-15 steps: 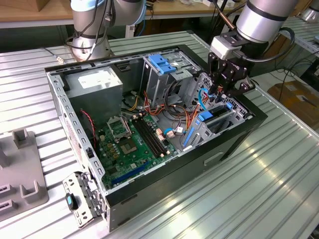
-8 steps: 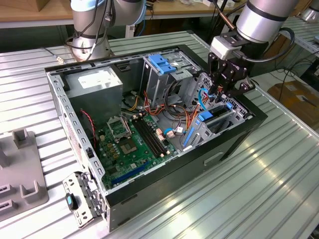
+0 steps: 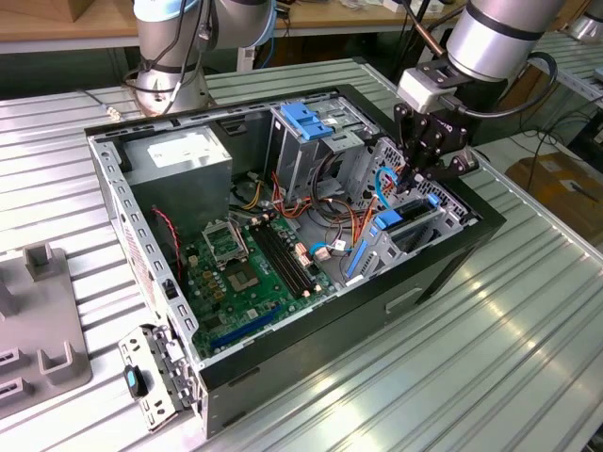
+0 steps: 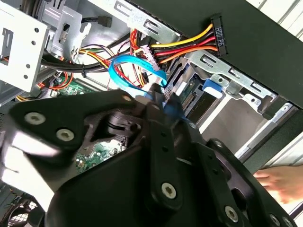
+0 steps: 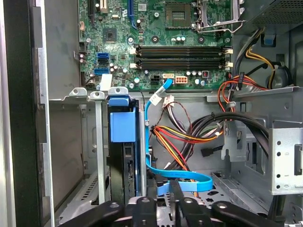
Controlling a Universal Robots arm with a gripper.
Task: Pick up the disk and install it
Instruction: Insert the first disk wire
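Already the disk [image 5: 122, 124] stands seated in 1 bay slot of the computer case [image 3: 311, 344], its blue carrier end showing. Pick-up looks done. The tool [image 5: 164, 197] hangs just beside it, apparently closed on the blue data cable [image 5: 189, 178]; cabling seems unfinished.

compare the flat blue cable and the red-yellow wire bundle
The blue cable is one flat ribbon; the wire bundle is many thin round strands. The blue cable is one colour; the wire bundle mixes red, yellow, orange and black. The blue cable loops right by the hand; the wire bundle sits further off. Both lie loose inside the case.
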